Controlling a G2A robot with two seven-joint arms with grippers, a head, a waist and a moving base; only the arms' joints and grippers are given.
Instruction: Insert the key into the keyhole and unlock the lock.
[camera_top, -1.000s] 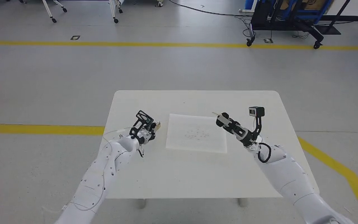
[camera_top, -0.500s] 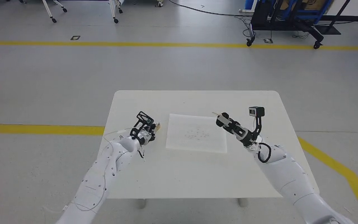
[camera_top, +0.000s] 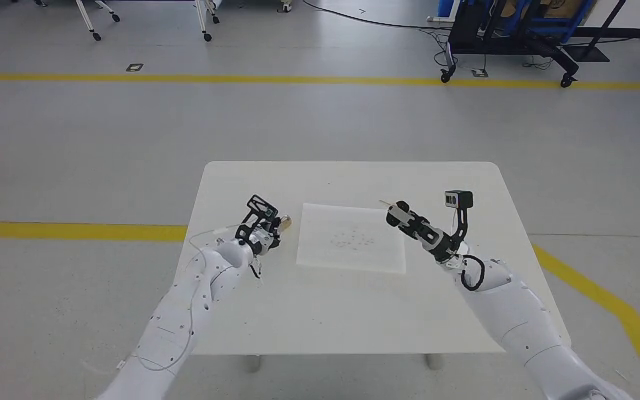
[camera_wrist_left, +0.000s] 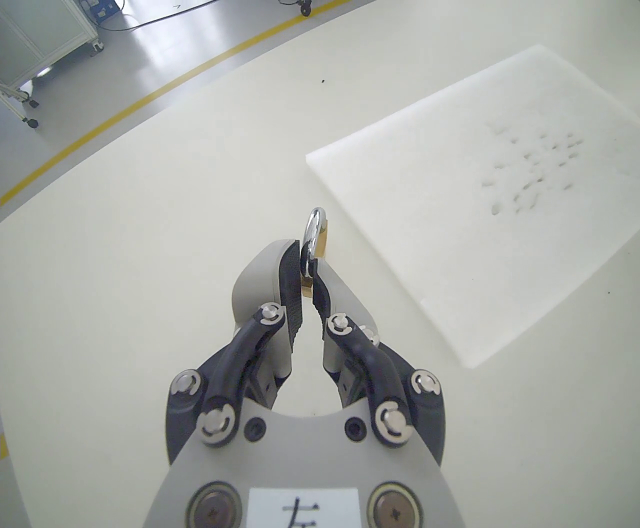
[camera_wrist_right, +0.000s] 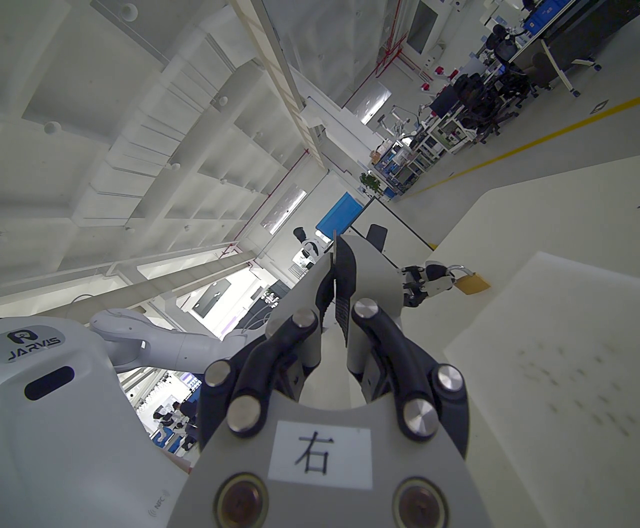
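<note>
The left gripper (camera_wrist_left: 310, 267) has its jaws pinched on a brass padlock with a silver shackle (camera_wrist_left: 315, 230) above the white table (camera_wrist_left: 150, 225). Seen from above, the right gripper (camera_top: 395, 209) has its jaws clamped on a thin metal key (camera_top: 384, 202) aimed at ten o'clock. The padlock lies at nine o'clock from it.

We are looking at a robotics lab set in a big industrial hall. We are seeing a smooth grey floor (camera_top: 300, 130) crossed by yellow tape lines (camera_top: 300, 77), with a black frame on casters (camera_top: 510, 45) and a loose cable (camera_top: 360, 18) lying behind 1 white table (camera_top: 350, 310). A metal cabinet on casters (camera_wrist_left: 40, 35) is standing beyond the tape. In the right wrist view we are also making out a high beamed ceiling (camera_wrist_right: 125, 100), a desk (camera_wrist_right: 560, 45), office chairs (camera_wrist_right: 505, 40) and crowded equipment racks (camera_wrist_right: 440, 135).
</note>
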